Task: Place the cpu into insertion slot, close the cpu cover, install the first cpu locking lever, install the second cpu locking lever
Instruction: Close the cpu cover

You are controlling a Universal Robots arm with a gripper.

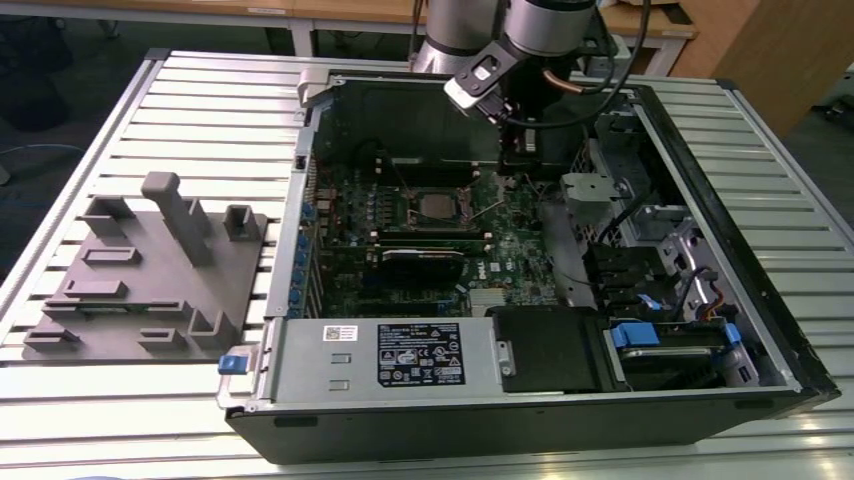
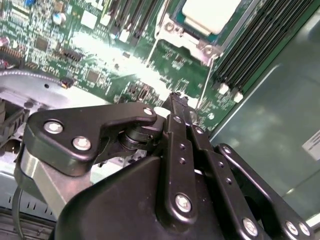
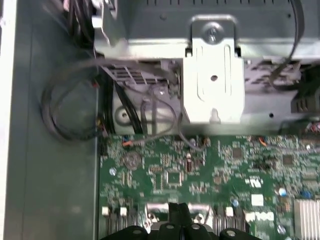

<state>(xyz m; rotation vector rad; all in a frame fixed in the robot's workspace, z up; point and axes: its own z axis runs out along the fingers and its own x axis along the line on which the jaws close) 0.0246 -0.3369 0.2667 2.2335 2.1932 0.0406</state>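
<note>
Ext. view takes in the whole computer case [image 1: 747,200] on a slatted table [image 1: 160,110]. Second wrist view gets close: cpu [image 2: 210,12], pale silver top, sits in the insertion slot [image 2: 202,31], w/ cpu cover [image 2: 172,31] framing it. Gripper [image 2: 175,98] is near the socket, fingers pinched together, holding nothing.

Ribbed silver bench [image 1: 174,100] spanned the scene, light wooden desks [image 1: 334,12] stood behind it, a wooden panel [image 1: 781,50] rose at the exterior view's right, dark floor [image 1: 60,160] lay at its left
</note>
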